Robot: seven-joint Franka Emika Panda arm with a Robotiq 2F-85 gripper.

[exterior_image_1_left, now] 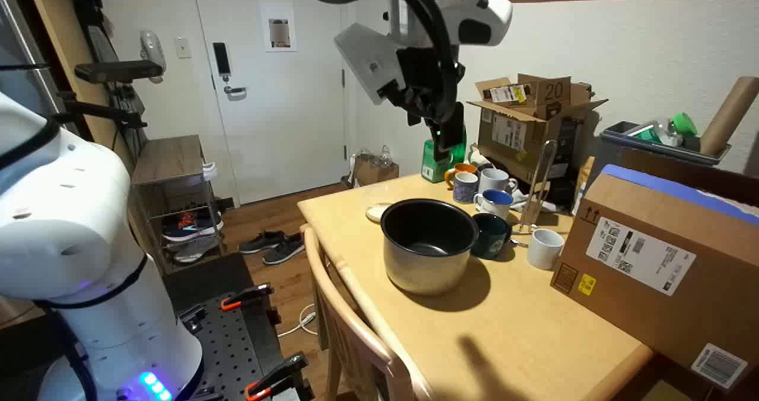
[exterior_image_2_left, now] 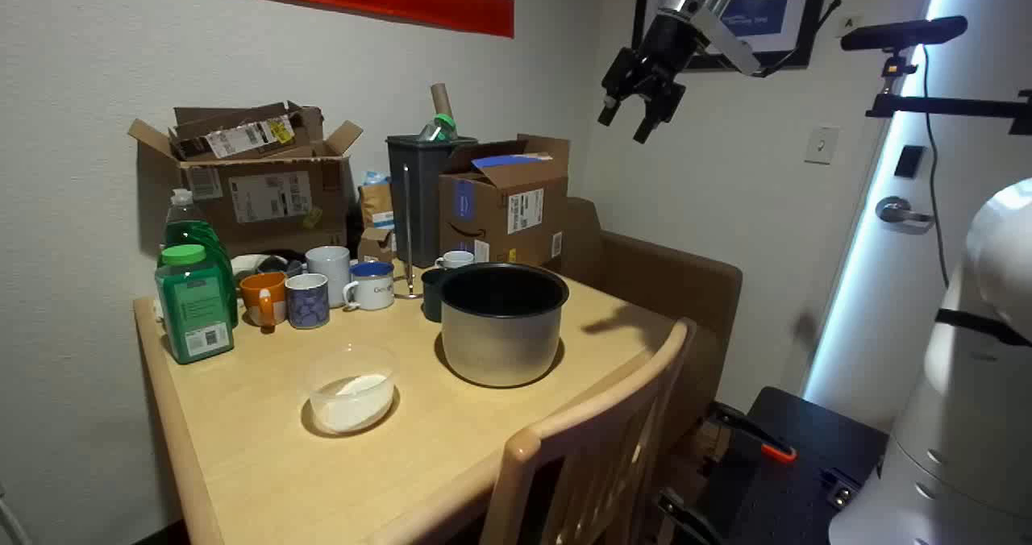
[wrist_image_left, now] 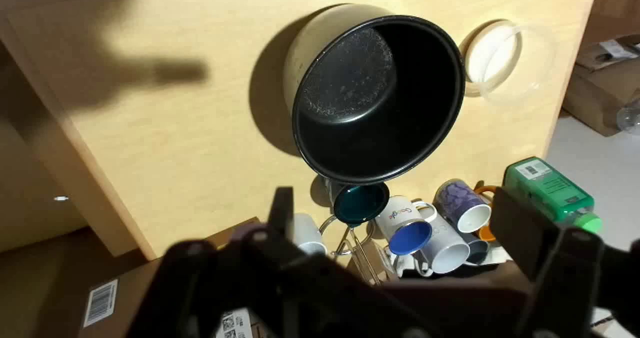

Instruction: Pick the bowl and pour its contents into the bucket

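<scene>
Black hand [exterior_image_2_left: 625, 127] spread, nothing held, poised higher than the bucket [exterior_image_2_left: 501, 343]. Clear bowl [exterior_image_2_left: 347, 365], white contents [exterior_image_2_left: 359, 404] within, rests upright on the tabletop [exterior_image_2_left: 250, 464] near the bucket, on its far side from the hand. Best approach, I judge: clear the bucket's rim, straddle the bowl's wall from above, pinch softly, lift level.

Bucket [exterior_image_2_left: 501, 337]: silvery outside, black inside
Bowl [exterior_image_2_left: 339, 381]: clear, white contents [exterior_image_2_left: 360, 404]
Hand [exterior_image_2_left: 625, 126]: black
Tabletop [exterior_image_2_left: 266, 452]: pale yellow
Patterned mug [exterior_image_2_left: 307, 303]: purple, motif unclear
</scene>
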